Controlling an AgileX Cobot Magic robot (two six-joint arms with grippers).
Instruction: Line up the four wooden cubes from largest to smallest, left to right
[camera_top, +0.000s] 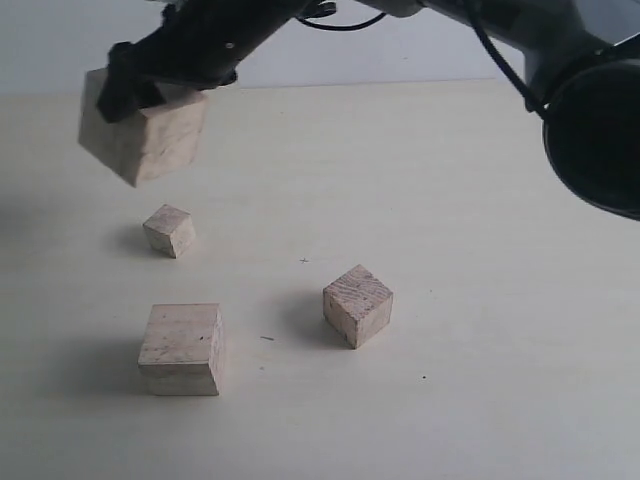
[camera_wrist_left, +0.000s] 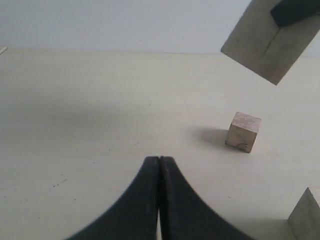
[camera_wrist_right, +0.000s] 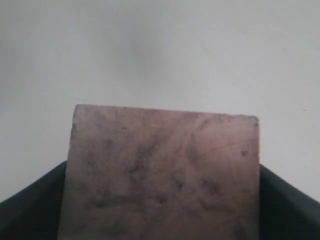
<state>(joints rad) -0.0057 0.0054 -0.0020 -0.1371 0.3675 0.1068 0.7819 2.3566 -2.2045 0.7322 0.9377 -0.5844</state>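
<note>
The largest wooden cube (camera_top: 145, 135) hangs tilted in the air at the far left, with my right gripper (camera_top: 135, 90) shut on it after reaching across the table. In the right wrist view this cube (camera_wrist_right: 162, 175) fills the space between the dark fingers (camera_wrist_right: 287, 205). Below it on the table sits the smallest cube (camera_top: 169, 230). The second-largest cube (camera_top: 182, 348) lies nearer the front, and the third cube (camera_top: 357, 305) stands right of it. My left gripper (camera_wrist_left: 159, 160) is shut on nothing; its view shows the held cube (camera_wrist_left: 267, 42), the smallest cube (camera_wrist_left: 243, 131) and a corner of another cube (camera_wrist_left: 306, 220).
The pale table (camera_top: 480, 200) carries only the cubes. The right arm's dark body (camera_top: 590, 120) spans the upper right of the exterior view. The left arm does not show in the exterior view.
</note>
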